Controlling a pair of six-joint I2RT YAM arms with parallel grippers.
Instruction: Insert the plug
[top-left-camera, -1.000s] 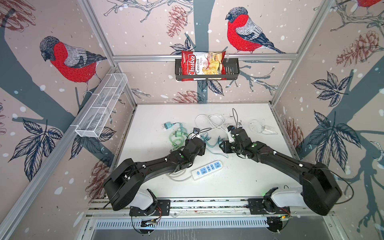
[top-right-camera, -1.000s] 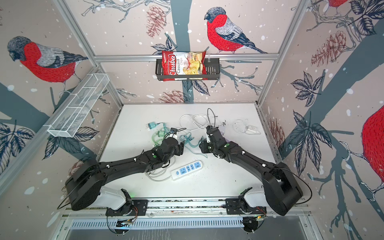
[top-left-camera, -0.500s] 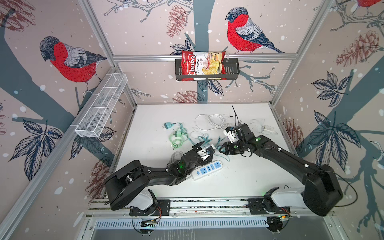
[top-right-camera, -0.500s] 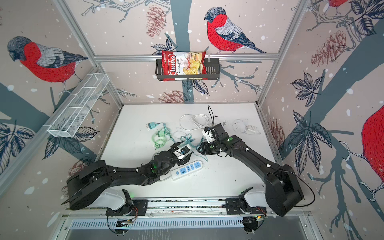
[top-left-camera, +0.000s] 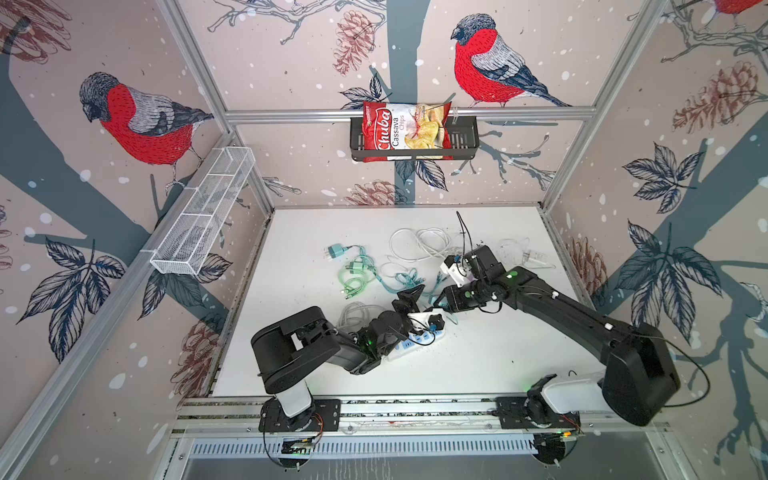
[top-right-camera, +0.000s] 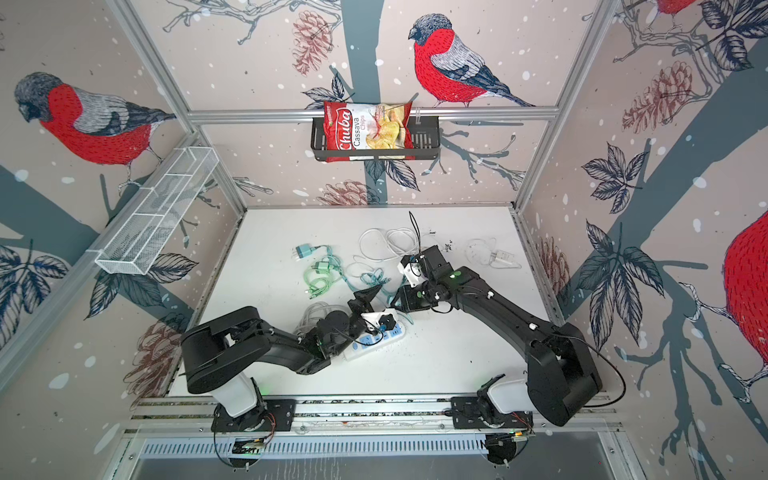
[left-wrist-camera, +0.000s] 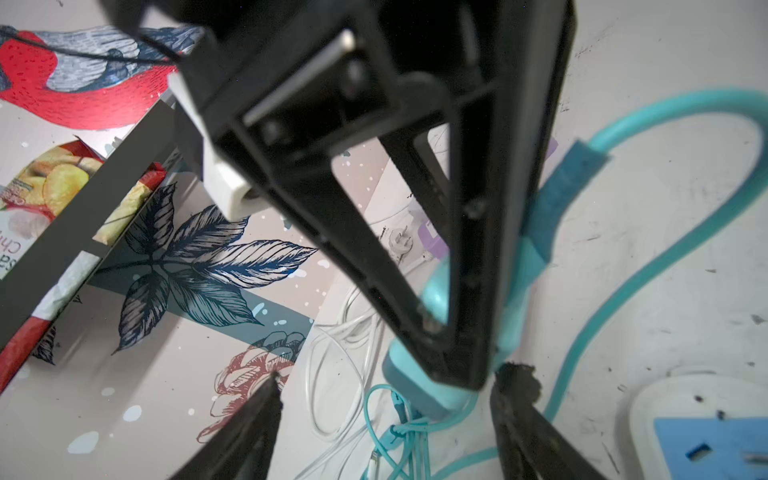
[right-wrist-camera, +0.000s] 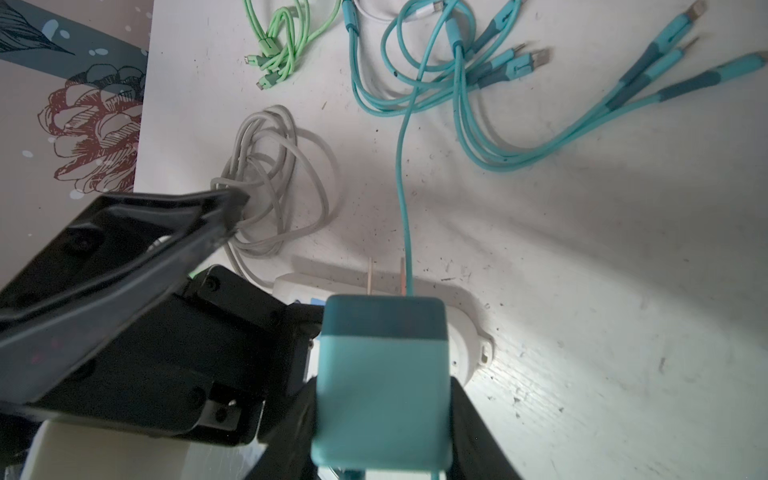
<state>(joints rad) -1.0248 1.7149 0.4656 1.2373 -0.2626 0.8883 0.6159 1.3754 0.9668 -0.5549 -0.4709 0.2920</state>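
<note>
Plug (right-wrist-camera: 382, 374): a teal block clamped in the narrow-set jaws of the right gripper (right-wrist-camera: 382, 417). Its two prongs (right-wrist-camera: 370, 276) are bare and point sideways above the power strip (right-wrist-camera: 467, 332). In both top views we place it well over the table (top-left-camera: 498, 365), at the 1 o'clock end of the strip (top-left-camera: 415, 341). Its teal cable (right-wrist-camera: 405, 187) trails back toward 12 o'clock, into the loose cables (top-left-camera: 374, 274).

A second ago both grippers worked side by side at the cable pile, well above the strip. Since then the right gripper has turned to point toward 7 o'clock and has raised the plug a little. The left gripper (left-wrist-camera: 392, 390) has moved a little toward 4 o'clock. It now sits over the same end of the strip, its jaws wide and holding nothing, with its arm folded in from 8 o'clock.

We read this as pick-up finished and a handover to the left gripper begun. The prongs appear to stand well clear of the strip face, and we cannot see them entered in any socket. The open left gripper is well placed to take the plug; the strip lies unrestrained on the table and may slide under a push.
</note>
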